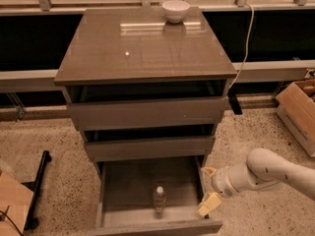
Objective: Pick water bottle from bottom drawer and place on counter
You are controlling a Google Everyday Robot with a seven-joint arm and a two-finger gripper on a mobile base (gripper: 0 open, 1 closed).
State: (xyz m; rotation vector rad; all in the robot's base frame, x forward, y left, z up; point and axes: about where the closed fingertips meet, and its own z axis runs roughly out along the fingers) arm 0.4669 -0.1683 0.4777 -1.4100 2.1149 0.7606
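Note:
The water bottle (158,198), small and clear with a white cap, stands upright in the open bottom drawer (128,183), near its front wall. My gripper (207,190) is at the drawer's right front corner, to the right of the bottle and apart from it. Its two pale fingers (206,205) are spread, with nothing between them. The white arm reaches in from the right. The counter (142,45) is the glossy grey-brown top of the cabinet.
A white bowl (175,10) sits at the counter's back edge. The two upper drawers (147,113) are partly pulled out. A cardboard box (300,113) is on the floor at right, a black stand (37,186) at left. A white cable (246,38) hangs by the cabinet's right side.

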